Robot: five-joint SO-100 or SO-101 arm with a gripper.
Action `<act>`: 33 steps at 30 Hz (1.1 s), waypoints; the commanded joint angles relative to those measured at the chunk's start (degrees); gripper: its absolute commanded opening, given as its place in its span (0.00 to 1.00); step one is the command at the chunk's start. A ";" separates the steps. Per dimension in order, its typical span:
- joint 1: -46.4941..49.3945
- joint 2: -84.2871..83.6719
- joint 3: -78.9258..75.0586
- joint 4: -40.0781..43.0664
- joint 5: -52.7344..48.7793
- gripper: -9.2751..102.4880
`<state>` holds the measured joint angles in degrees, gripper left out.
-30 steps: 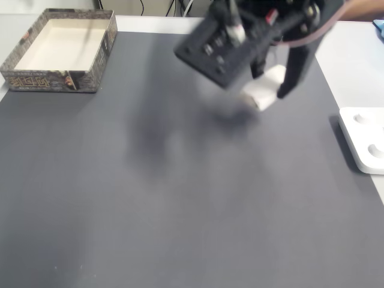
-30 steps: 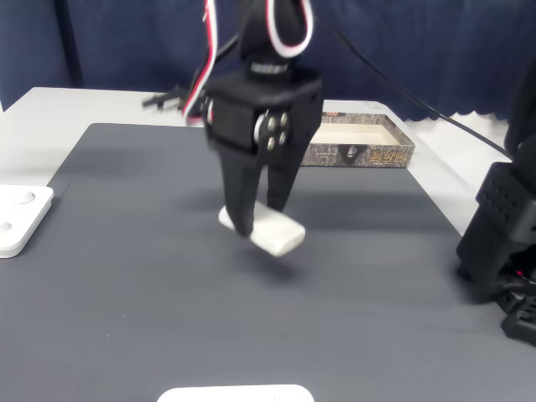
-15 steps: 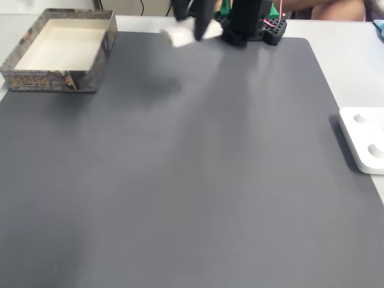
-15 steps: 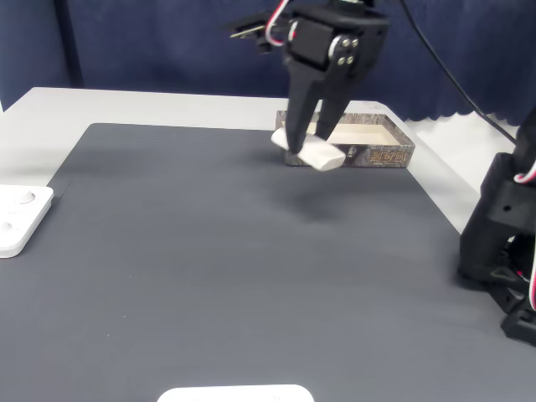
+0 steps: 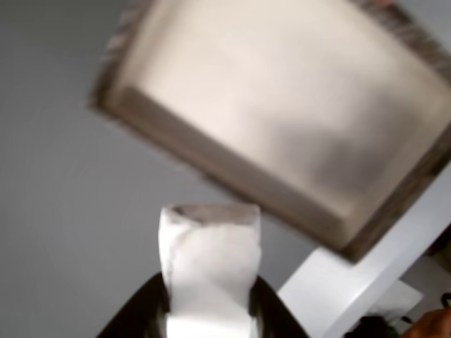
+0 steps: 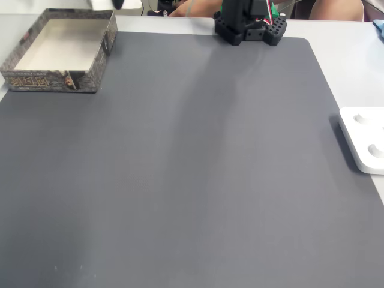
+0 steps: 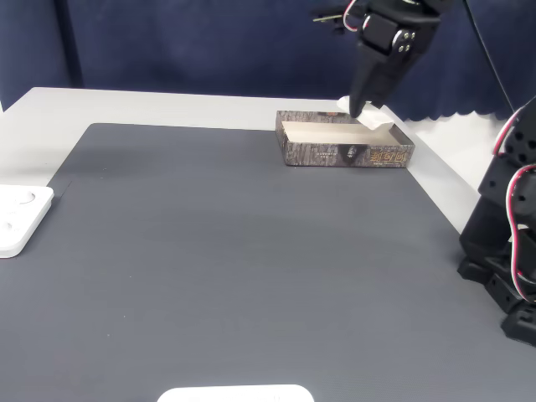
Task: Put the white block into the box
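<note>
The small matte white oblong block (image 5: 209,271) sits pinched between the two dark fingers (image 5: 144,310) of the black gripper (image 7: 362,107), which is closed onto its sides; in the other view the block stands up out of the jaws with its far end pointing towards the box, blurred but plainly held. In a fixed view the block (image 7: 368,119) shows as a pale shape below the gripper, raised in the air above the far part of the box, not resting on its floor. The rectangular box with a smooth cream-white inside and a speckled brown-grey rim (image 7: 345,152) stands at the far edge of the dark grey mat (image 7: 234,268); in a fixed view the same box (image 6: 57,81) lies at the upper left corner of the mat (image 6: 192,168), its inside bare. The arm's black base (image 6: 249,27) is fixed at the top edge of that mat. A larger white device with rounded corners and round dimples (image 6: 366,139) lies at the right edge there, well apart from the box, and appears at the left edge (image 7: 18,219) in the other fixed view.
</note>
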<state>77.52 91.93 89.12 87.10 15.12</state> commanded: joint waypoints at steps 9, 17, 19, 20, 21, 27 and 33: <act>4.22 -18.54 -26.19 -1.14 9.23 0.07; 3.43 -26.02 -31.38 -1.14 11.34 0.07; 3.16 -27.51 -32.78 -1.23 12.30 0.07; 2.99 -28.12 -33.49 -1.23 12.30 0.07; 2.81 -28.74 -34.19 -1.23 12.30 0.07; 1.58 -29.79 -36.21 -1.14 21.80 0.07; 0.53 -29.53 -36.39 -1.14 47.11 0.07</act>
<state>79.37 60.91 56.95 86.75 50.27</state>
